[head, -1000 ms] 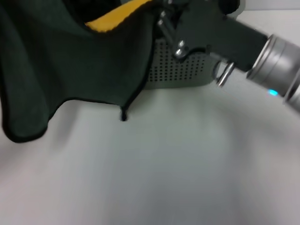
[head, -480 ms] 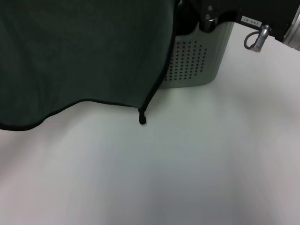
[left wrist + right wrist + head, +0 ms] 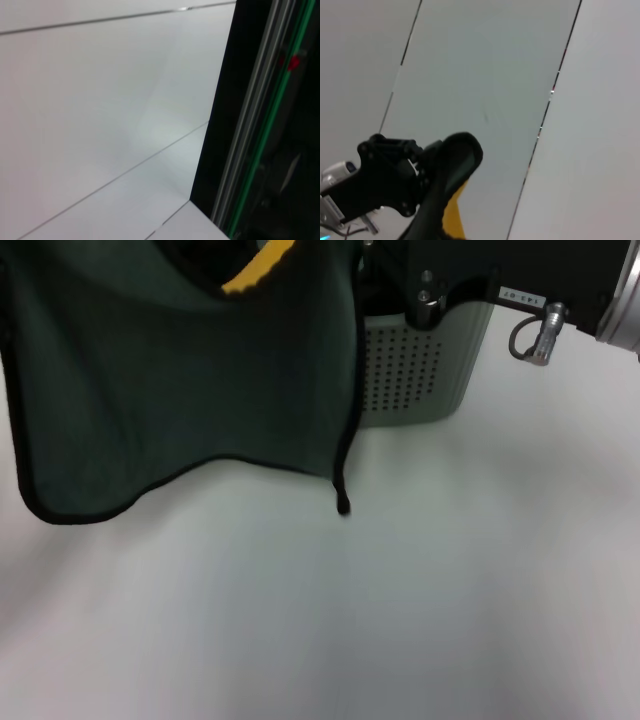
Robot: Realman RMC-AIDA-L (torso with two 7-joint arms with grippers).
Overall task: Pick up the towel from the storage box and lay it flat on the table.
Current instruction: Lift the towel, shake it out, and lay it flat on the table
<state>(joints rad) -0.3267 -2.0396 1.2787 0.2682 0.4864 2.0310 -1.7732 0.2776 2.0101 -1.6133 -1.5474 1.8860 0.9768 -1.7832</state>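
The towel hangs spread in the air over the table, dark grey-green face toward me. A strip of its yellow face shows at the top, and a small black loop dangles from its lower right corner. Its right edge runs up to my right arm, whose fingers are hidden at the top of the head view. In the right wrist view my left gripper is shut on a fold of the towel. The storage box stands behind the towel's right edge.
A silver ring and cable hang under the right arm beside the box. White wall panels and a dark frame with a green stripe fill the left wrist view.
The towel has shifted to the right. Its lower left corner has moved right into view, the yellow strip shows again at the top, and the right arm has moved slightly.
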